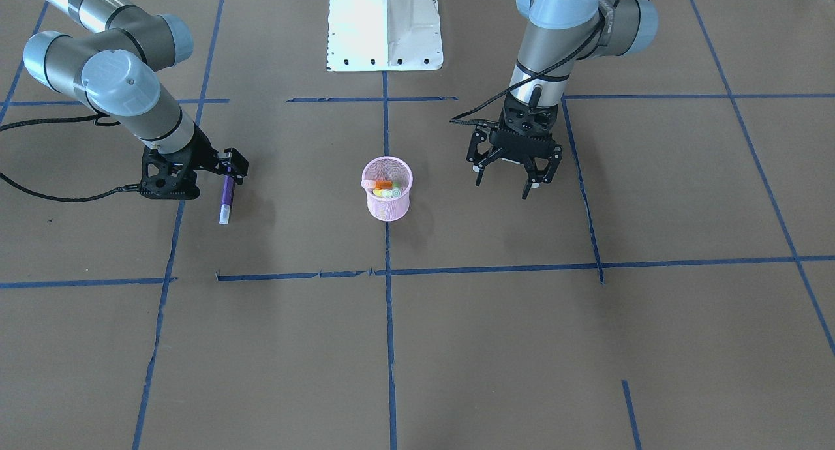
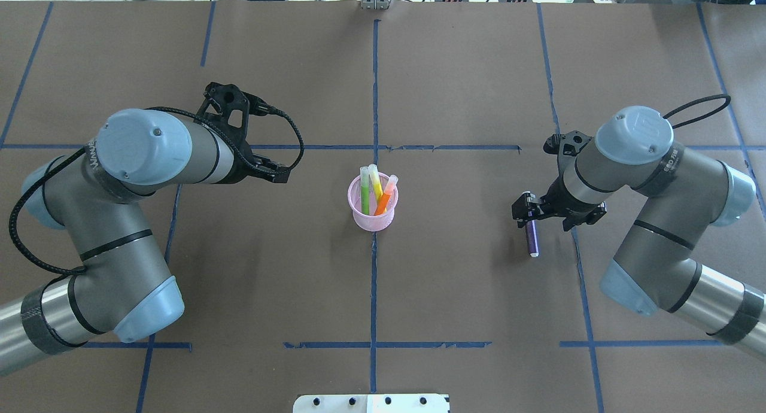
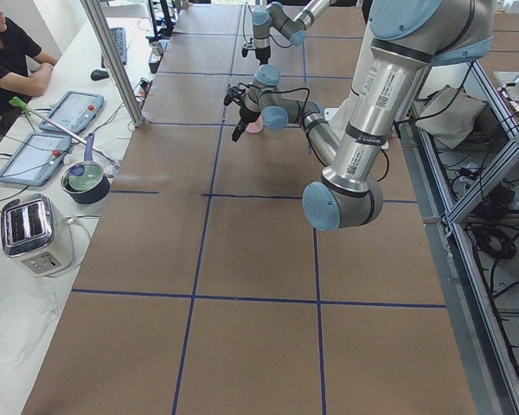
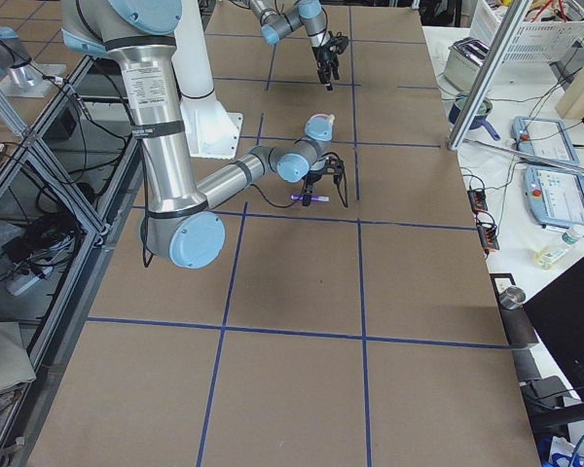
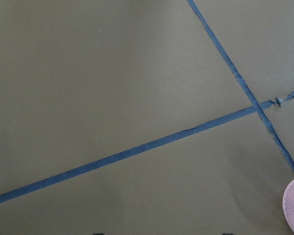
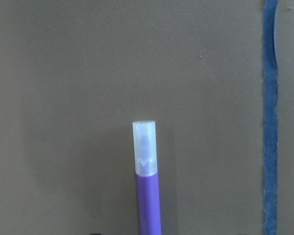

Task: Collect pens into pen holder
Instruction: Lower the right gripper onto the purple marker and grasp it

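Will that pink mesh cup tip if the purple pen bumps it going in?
Likely light: the pen holder is open wire mesh, so a nudge from the purple pen might slide it. Three pens lean past its rim, so tipping seems possible.

Counter papered brown, gridded with blue tape. White side bench alongside carries toaster, two tablets, bowl. Aluminium post upright. Operator seated. Light bright, even.
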`<state>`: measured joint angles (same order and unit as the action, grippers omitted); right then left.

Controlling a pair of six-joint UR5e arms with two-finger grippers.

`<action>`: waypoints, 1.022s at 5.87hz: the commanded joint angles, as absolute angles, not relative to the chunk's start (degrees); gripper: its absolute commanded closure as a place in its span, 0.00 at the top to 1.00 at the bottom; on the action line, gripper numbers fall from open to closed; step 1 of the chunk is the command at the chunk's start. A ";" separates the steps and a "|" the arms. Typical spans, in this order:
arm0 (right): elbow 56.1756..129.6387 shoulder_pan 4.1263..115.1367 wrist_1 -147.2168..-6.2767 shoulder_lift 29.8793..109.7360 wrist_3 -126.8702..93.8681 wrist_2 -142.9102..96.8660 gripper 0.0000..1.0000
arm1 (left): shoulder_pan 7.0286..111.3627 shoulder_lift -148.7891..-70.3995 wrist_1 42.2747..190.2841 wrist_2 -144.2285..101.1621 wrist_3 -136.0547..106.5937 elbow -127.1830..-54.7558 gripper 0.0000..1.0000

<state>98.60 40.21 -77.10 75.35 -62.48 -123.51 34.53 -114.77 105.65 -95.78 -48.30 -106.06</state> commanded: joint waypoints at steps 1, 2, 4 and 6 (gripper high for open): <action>94.05 41.58 -80.91 70.60 -60.47 -127.79 0.94 | 34.54 -114.61 105.64 -95.89 -48.25 -106.08 0.87; 93.96 40.96 -81.47 70.58 -60.47 -127.62 0.90 | 34.54 -114.61 105.64 -95.89 -48.34 -106.08 0.87; 93.52 40.69 -81.47 70.58 -60.64 -127.44 0.76 | 34.54 -114.61 105.73 -95.80 -48.34 -106.17 0.89; 93.08 41.04 -81.47 70.49 -60.73 -127.35 0.57 | 34.54 -114.61 105.99 -95.71 -48.51 -106.17 0.89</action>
<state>93.24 40.82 -81.47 70.52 -60.71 -127.43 34.54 -114.61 105.85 -95.78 -48.43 -106.16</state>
